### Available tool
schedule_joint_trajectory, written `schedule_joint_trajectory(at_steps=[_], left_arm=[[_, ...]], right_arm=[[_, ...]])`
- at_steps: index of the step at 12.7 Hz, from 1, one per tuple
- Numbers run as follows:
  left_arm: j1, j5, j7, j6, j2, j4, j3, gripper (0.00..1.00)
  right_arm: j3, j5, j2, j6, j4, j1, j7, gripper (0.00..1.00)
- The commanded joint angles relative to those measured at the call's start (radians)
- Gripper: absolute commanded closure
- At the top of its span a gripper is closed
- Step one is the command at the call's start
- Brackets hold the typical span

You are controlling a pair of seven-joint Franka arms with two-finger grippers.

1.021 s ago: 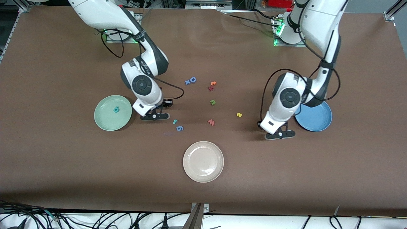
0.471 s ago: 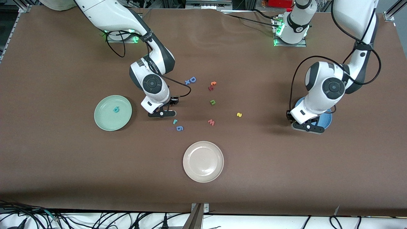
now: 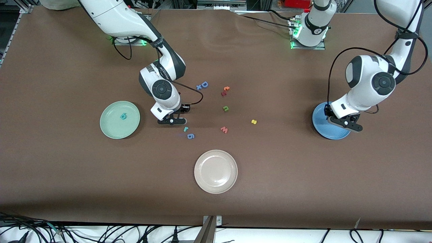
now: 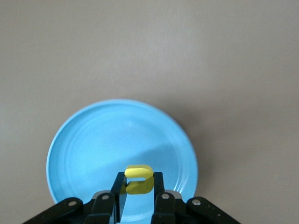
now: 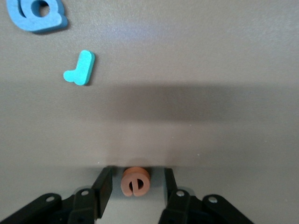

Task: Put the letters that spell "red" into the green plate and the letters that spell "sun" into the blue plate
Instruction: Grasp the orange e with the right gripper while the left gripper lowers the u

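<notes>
You have a wide brown matte table [image 3: 67, 189] with bare room between the letters in the middle and its edges. Three smooth round rimmed plates sit well apart: the pale mint-green plate [image 3: 111, 130] toward the right arm's end, the medium-blue plate [image 3: 324, 131] toward the left arm's end, and a beige-white plate [image 3: 216, 171] nearest the front camera.

Your left gripper [image 4: 137, 201] hangs over the blue plate, clenched on a small yellow foam "u" [image 4: 138, 178]; its open end points sideways across the fingers. Your right gripper [image 5: 135, 189] is low at the table beside the green plate, fingers parted with a small orange foam "e" [image 5: 135, 181] lying flat between them; neither finger visibly touches it.

A teal "6" [image 3: 123, 116] lies in the green plate. A teal "r" [image 3: 185, 129], long axis tilted, and a darker blue "6"-like letter [image 3: 191, 136] lie just beside each other near the right gripper. A green "n" [image 3: 225, 108] and a yellow "s" [image 3: 253, 122] lie in the middle.
</notes>
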Motion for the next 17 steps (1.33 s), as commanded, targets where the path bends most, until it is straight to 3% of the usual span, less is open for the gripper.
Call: schedule_joint_trajectory(at_steps=[1, 2, 5, 7, 8, 11, 12, 13, 17], left_arm=[[0.048, 0.010, 0.050, -0.027, -0.014, -0.047, -0.021, 0.75], [0.056, 0.010, 0.050, -0.030, 0.003, -0.047, -0.021, 0.75], [0.064, 0.010, 0.033, -0.018, 0.055, -0.038, -0.020, 0.75], [0.064, 0.008, 0.027, 0.011, 0.094, -0.035, -0.020, 0.75], [0.065, 0.007, 0.010, 0.025, 0.110, -0.035, -0.020, 0.69], [0.073, 0.005, -0.010, 0.054, 0.138, -0.032, -0.020, 0.67], [0.073, 0.004, -0.031, 0.054, 0.141, -0.031, -0.020, 0.48], [0.073, 0.005, -0.057, 0.054, 0.141, -0.024, -0.020, 0.39], [0.062, 0.005, -0.140, 0.002, 0.102, 0.023, -0.056, 0.35]], right_arm=[[0.001, 0.008, -0.009, 0.033, -0.025, 0.004, 0.024, 0.47], [0.001, 0.008, -0.009, 0.033, -0.025, 0.004, 0.029, 0.50], [0.001, 0.008, -0.009, 0.031, -0.025, 0.004, 0.029, 0.82], [-0.001, 0.008, -0.010, 0.030, -0.025, 0.003, 0.026, 0.90], [-0.001, 0.008, -0.015, 0.027, -0.020, 0.001, 0.020, 0.91], [-0.036, 0.002, -0.057, -0.049, 0.010, -0.008, -0.041, 0.90], [-0.056, 0.002, -0.073, -0.108, 0.029, -0.008, -0.111, 0.90], [-0.092, 0.005, -0.091, -0.158, 0.039, -0.010, -0.174, 0.90], [-0.217, 0.011, -0.139, -0.257, 0.030, -0.017, -0.454, 0.90]])
